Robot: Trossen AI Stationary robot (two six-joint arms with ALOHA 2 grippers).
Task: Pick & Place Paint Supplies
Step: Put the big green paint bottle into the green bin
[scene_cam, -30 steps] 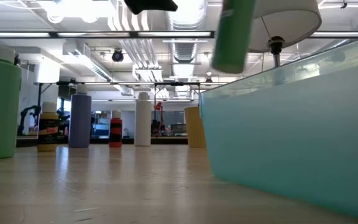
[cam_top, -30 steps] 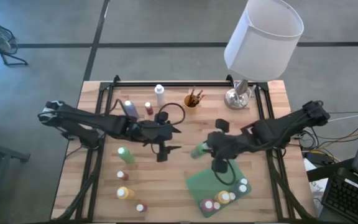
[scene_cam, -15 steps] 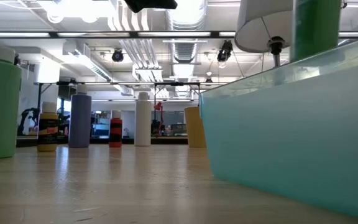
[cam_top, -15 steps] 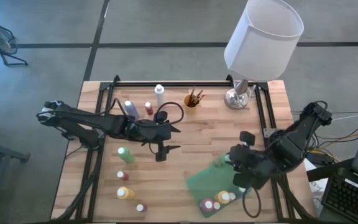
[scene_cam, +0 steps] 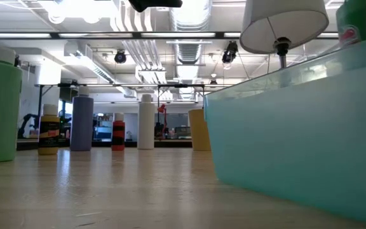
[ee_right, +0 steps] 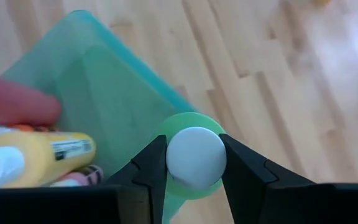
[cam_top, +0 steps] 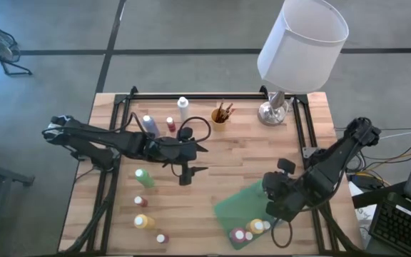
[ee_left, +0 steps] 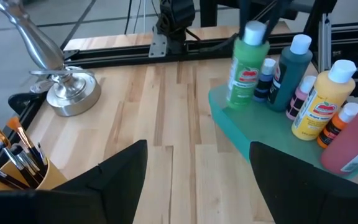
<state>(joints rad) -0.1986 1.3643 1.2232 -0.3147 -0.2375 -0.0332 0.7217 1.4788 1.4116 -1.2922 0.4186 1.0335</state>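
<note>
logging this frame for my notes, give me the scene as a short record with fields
right pincer: shut on green bottle, holding it by its white cap over the bin's corner
left pincer: open, empty, mid-table
teal bin: holds several bottles, among them a yellow bottle
still on table: light green bottle, white bottle, brush cup
lamp: far side of the table

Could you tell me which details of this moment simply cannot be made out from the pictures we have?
- Green bottle held by the right gripper: the high view hides it under the arm; the low view cuts it off at the edge.
- Whether it touches the teal bin floor: the bin wall hides this in the low view.
- Left gripper: finger bases cut off at the left wrist view's edge.
- Brushes in the cup: too small to count in the high view.
</note>
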